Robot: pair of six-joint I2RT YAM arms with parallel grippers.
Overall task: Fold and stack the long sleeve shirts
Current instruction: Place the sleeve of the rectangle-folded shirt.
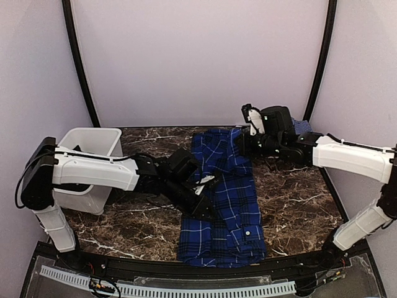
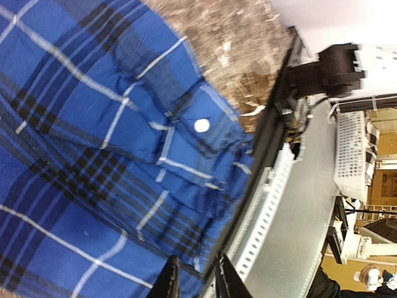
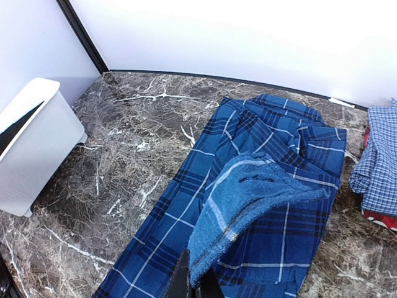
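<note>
The deep-blue plaid shirt point(image 1: 232, 214) lies as a long strip down the middle of the marble table, its near end at the front edge. My left gripper point(image 1: 203, 210) hovers over the strip's left edge. In the left wrist view the left gripper point(image 2: 198, 282) has its jaws narrowly apart with the plaid point(image 2: 93, 124) below them. My right gripper point(image 1: 243, 144) is at the shirt's far right. The right gripper point(image 3: 197, 288) is shut on a lifted flap point(image 3: 260, 192) whose paler inside shows. A lighter blue check shirt point(image 3: 378, 161) lies on a red one point(image 3: 379, 217) at the far right.
A white bin point(image 1: 93, 155) stands at the table's left side behind my left arm. The table's black front rim point(image 2: 267, 143) and a perforated white rail point(image 1: 186, 288) run close to the shirt's near end. Pale walls close in the back and sides.
</note>
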